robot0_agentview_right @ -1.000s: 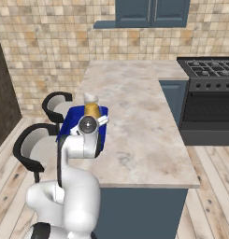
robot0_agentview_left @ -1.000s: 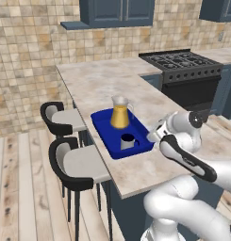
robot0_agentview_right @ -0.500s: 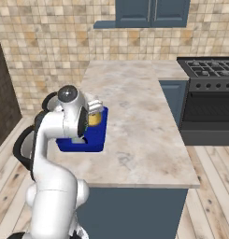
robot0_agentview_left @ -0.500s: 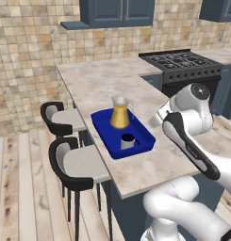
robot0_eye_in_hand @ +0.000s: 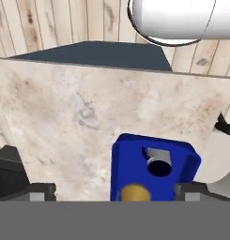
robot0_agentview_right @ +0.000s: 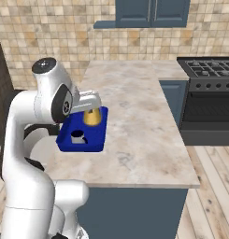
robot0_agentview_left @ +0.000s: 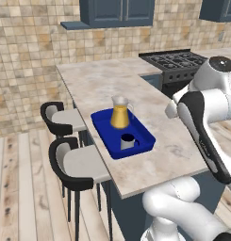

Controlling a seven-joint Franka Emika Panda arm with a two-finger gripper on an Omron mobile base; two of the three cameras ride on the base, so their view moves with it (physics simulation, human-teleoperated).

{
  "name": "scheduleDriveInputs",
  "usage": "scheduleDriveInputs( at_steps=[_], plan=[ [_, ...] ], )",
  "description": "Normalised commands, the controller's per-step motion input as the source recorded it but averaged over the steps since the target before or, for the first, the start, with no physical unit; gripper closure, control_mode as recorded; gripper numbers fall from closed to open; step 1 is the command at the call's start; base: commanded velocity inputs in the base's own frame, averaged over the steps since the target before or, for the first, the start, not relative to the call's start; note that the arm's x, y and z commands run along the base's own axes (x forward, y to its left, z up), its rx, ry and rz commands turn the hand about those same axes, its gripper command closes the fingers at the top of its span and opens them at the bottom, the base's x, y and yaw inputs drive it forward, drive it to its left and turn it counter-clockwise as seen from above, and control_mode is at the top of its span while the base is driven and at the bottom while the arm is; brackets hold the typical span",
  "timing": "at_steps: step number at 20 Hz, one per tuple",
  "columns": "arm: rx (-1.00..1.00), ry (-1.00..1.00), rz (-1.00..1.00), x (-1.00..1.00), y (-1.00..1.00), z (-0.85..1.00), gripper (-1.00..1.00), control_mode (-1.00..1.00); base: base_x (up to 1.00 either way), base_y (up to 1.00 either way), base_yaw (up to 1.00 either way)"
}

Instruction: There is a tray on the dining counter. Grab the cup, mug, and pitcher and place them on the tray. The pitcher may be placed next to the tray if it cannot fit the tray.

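The blue tray (robot0_agentview_left: 141, 140) lies on the beige surface (robot0_agentview_left: 173, 155) near its stool-side edge, and on it stand the pitcher (robot0_agentview_left: 119, 113) toward the far end and the dark mug (robot0_agentview_left: 127, 141) toward the near end, apart from each other. In the right base view the arm (robot0_agentview_right: 50, 102) crosses in front of the tray (robot0_agentview_right: 96, 140), covering its left rim and the top of the pitcher (robot0_agentview_right: 91, 117), so only the orange lower part shows; the mug (robot0_agentview_right: 78, 136) is clear of it. From the hand view the tray (robot0_eye_in_hand: 130, 164) sits low in the picture with its lower edge cut off; the mug (robot0_eye_in_hand: 158, 164) reads as a dark round opening with a pale rim, and the pitcher (robot0_eye_in_hand: 135, 192) is only a yellow patch at the bottom. The tool's fingers are cut off at the bottom corners of the hand view; they stand wide apart with nothing between them. Two black stools (robot0_agentview_left: 72, 162) stand beside the surface, the nearer one partly hidden beneath its edge. A stove (robot0_agentview_right: 207, 74) stands at the far right, cut by the frame.
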Motion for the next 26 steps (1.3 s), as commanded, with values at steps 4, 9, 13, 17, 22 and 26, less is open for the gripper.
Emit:
scheduleDriveInputs(
  at_steps=[4,9,13,17,22,26],
  plan=[
    [0.00,-0.03,-0.19,-0.64,-0.35,-0.02,-1.00,-1.00,0.00,0.00,0.00],
    [0.00,-0.14,-0.14,-0.45,-0.25,-0.04,-1.00,-1.00,0.00,0.00,0.00],
    [0.00,-0.12,-0.10,-0.40,-0.12,0.00,-1.00,-1.00,0.00,0.00,0.00],
    [0.00,-0.04,-0.06,-0.41,-0.04,0.00,-1.00,-1.00,0.00,0.00,0.00],
    [0.00,-0.03,-0.03,-0.20,-0.12,0.00,-1.00,1.00,-0.30,-0.38,-0.13],
    [0.00,0.00,0.00,0.00,0.00,0.00,-1.00,1.00,-0.33,-0.81,-0.43]
  ],
)
